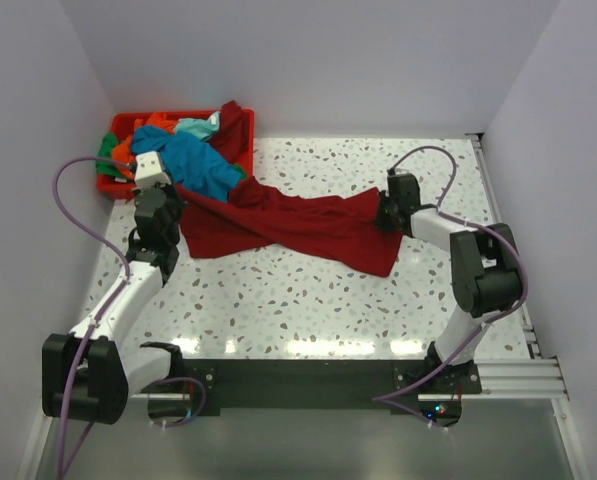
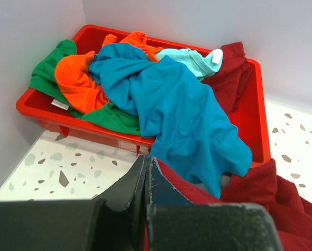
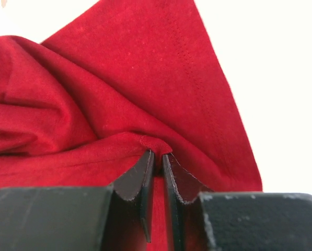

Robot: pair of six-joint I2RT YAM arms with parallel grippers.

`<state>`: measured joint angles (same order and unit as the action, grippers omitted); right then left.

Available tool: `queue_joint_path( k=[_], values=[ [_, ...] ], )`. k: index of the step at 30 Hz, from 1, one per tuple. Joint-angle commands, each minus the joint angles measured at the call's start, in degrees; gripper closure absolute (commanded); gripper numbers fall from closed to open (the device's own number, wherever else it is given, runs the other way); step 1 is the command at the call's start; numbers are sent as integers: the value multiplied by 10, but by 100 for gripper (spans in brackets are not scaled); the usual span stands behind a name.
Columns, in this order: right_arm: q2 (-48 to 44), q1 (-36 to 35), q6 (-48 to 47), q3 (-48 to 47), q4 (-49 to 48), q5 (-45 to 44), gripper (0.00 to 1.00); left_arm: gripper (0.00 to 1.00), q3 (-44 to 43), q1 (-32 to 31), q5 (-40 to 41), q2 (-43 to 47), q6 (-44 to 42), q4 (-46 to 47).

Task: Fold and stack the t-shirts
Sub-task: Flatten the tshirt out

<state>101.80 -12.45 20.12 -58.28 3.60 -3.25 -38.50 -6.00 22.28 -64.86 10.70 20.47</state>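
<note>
My left gripper and right gripper each pinch the red shirt. It lies stretched across the table between them, long axis side to side, left end beside the bin.

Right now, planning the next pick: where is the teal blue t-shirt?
The teal blue t-shirt lies far left in the top view, spilling over the front edge of the red bin onto the dark red shirt, beyond the left gripper.
</note>
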Motion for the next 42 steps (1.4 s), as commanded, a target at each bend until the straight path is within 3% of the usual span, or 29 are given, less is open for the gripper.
queue_joint_path(
  k=[1, 7, 10, 28, 42],
  values=[
    [-56, 1, 0, -17, 30, -36, 87, 100, -4, 5, 3, -1, -10, 21],
    [-118, 1, -10, -13, 62, -67, 85, 100, -4, 5, 3, -2, -10, 20],
    [-123, 1, -13, -16, 67, -66, 80, 100, -3, 6, -1, -2, -9, 20],
    [-13, 1, -17, -53, 51, -50, 67, 100, -5, 6, -15, -10, -6, 24],
    [28, 4, -20, -72, 28, -42, 67, 100, -7, 6, -14, -11, -7, 22]
  ],
)
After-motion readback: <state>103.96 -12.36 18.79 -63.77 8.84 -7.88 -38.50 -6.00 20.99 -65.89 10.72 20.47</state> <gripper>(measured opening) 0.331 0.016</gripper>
